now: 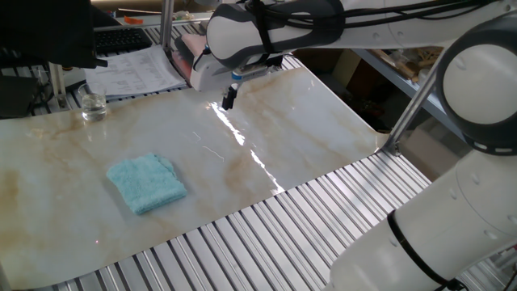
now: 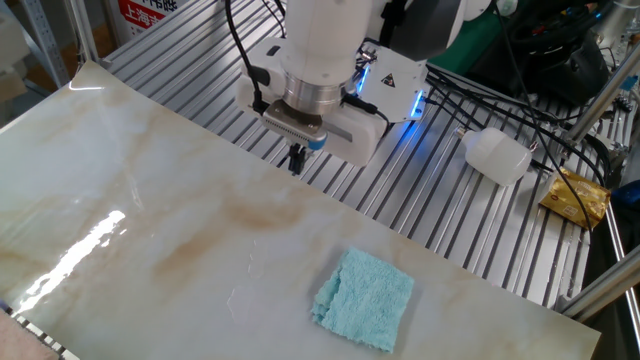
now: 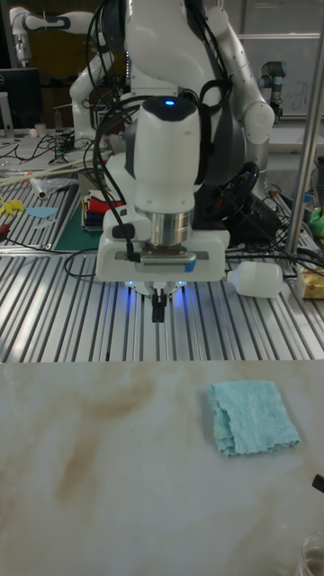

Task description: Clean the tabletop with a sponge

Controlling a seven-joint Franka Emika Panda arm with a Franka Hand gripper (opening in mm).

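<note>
White rounded arm (image 3: 166, 153), black cables, blue light
</note>
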